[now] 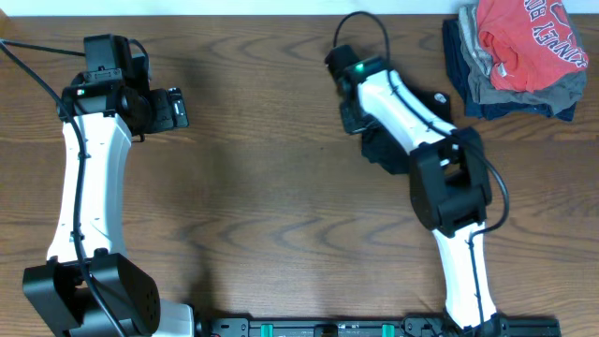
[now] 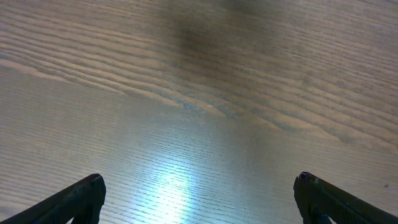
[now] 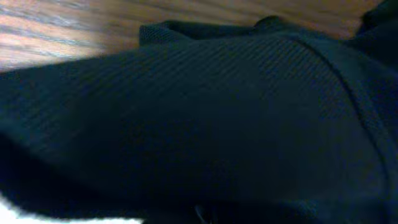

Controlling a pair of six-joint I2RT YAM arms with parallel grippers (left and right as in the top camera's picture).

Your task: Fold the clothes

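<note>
Even overhead light; glare on table; right-wrist view dim, blurred

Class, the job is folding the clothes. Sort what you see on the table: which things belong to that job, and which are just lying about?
Belongs to the job:
black garment, bunched by the right arm

red T-shirt, grey garment and dark-blue garment, stacked in the far right corner

Just lying about:
nothing

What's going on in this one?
The right end effector is down at a bunched black garment, which fills its wrist camera. Whether it has a grip cannot be told. The left end effector hangs open over the wooden table, away from the cloth. A stack of other clothes sits in the far right corner.
</note>
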